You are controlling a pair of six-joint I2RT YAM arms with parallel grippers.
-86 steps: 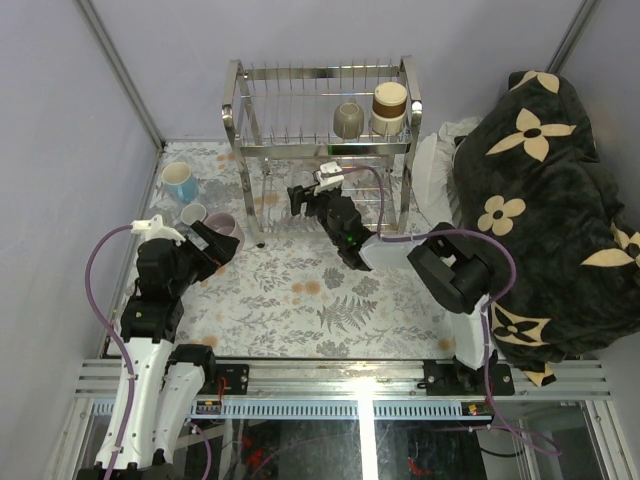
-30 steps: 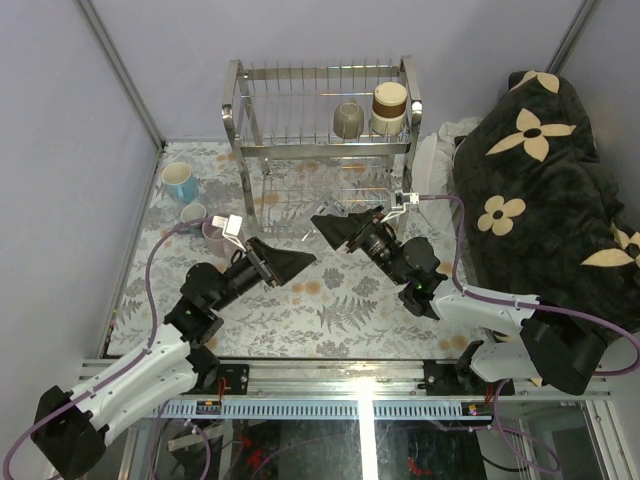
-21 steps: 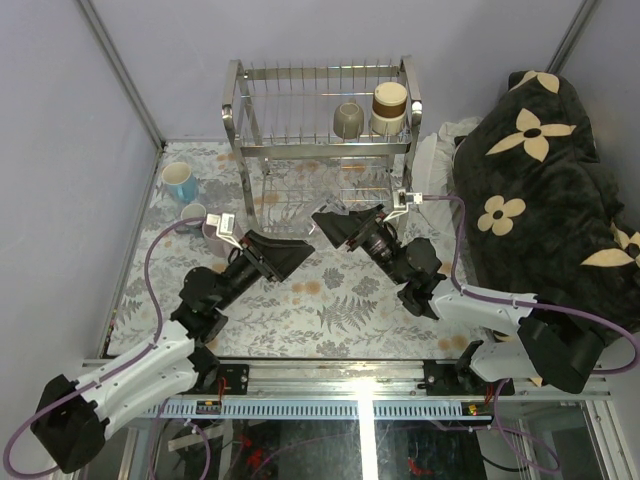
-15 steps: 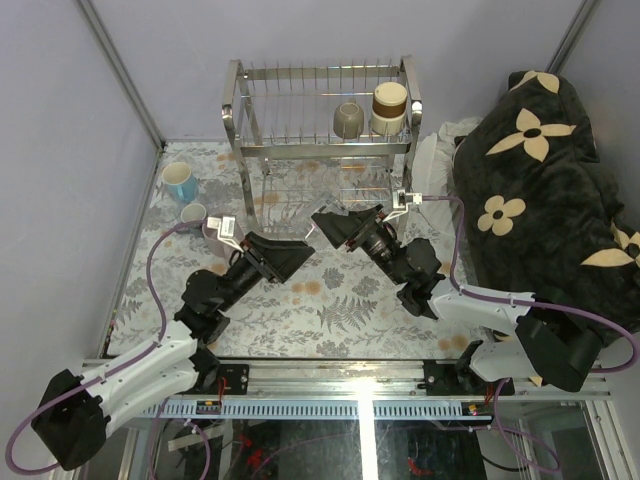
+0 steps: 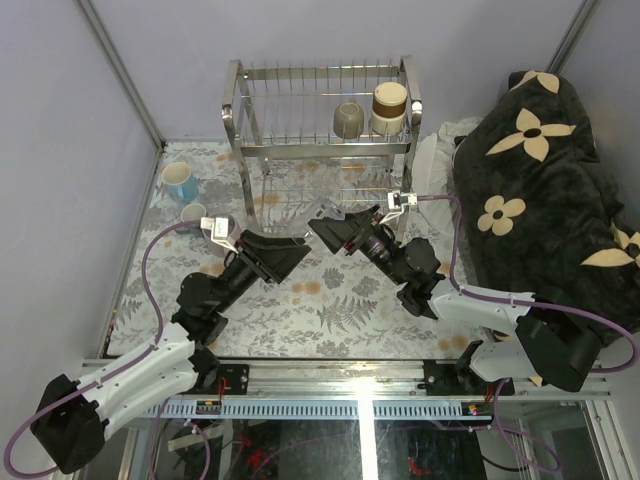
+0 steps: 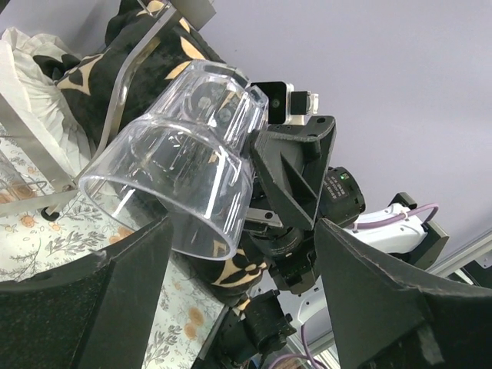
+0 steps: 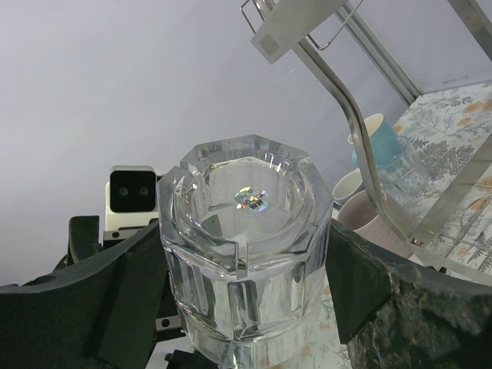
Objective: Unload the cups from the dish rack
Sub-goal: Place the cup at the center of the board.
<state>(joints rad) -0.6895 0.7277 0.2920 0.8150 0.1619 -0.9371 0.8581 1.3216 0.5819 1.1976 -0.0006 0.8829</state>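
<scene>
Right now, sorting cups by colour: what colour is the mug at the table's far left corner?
Light blue; the mug shows best in the top external view.

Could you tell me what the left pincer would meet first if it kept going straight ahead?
Most likely the clear glass held in the right pincer, straight ahead of the left pincer; the exact gap is unclear.
</scene>
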